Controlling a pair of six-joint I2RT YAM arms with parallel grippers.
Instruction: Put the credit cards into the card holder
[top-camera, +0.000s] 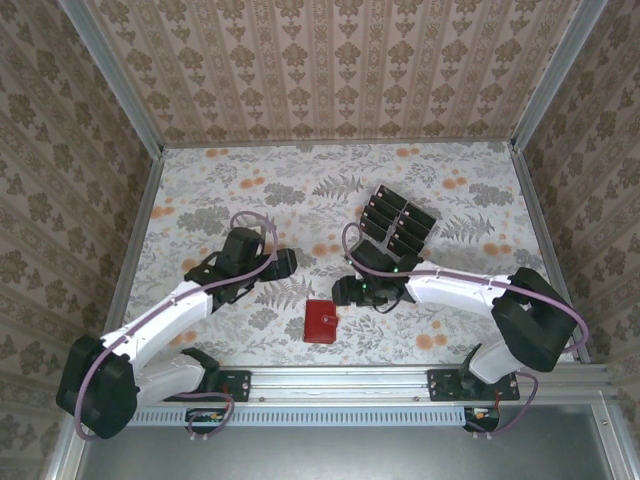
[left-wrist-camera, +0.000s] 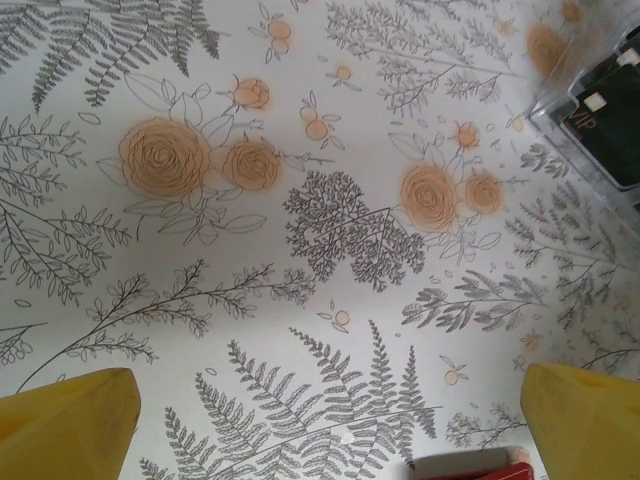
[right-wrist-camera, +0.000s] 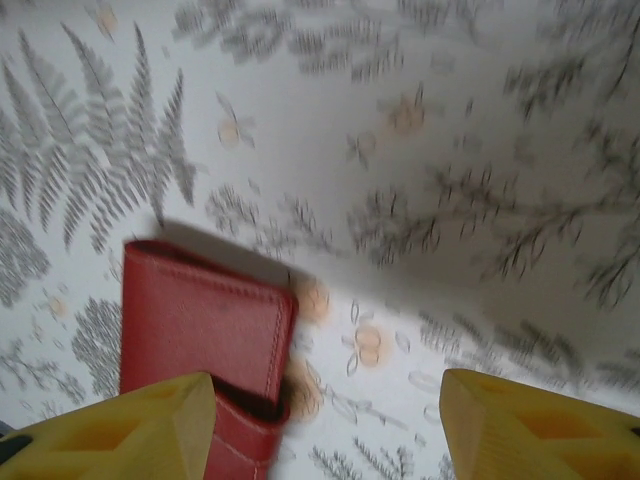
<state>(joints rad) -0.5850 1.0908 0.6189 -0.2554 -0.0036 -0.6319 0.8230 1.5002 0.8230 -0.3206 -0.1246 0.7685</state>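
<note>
Your right gripper hangs open, with the red card holder lying at one fingertip. Black credit cards sit farther back on the floral table, between patterned walls.

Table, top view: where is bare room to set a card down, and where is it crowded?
Free: far-left table between left arm and back wall; near strip right of the card holder. Crowded: between the credit cards and right claw.

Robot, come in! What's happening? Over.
Left claw open, empty. Right claw open, low by folded red wallet. Black cards apart, untouched. Nothing in the way.
</note>
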